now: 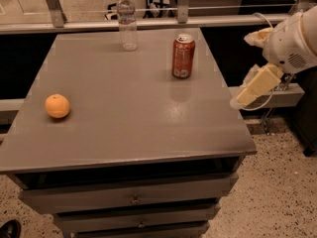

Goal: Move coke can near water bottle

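Note:
The coke can (pixel 183 56), red with a silver top and white markings, stands upright on the far right part of the grey table (pixel 129 133). The water bottle (pixel 127 20), clear with a white cap, stands upright at the table's far edge, to the left of the can and a little behind it. My gripper (pixel 243 98), cream coloured on a white arm (pixel 292 43), hangs off the table's right edge. It is to the right of the can, nearer the camera, and touches nothing.
A round orange fruit (pixel 57 106) lies on the left side of the table. The table has drawers (pixel 133 199) in its front. A metal railing (pixel 148 21) runs behind the table. A low shelf (pixel 277 95) stands to the right, under the arm.

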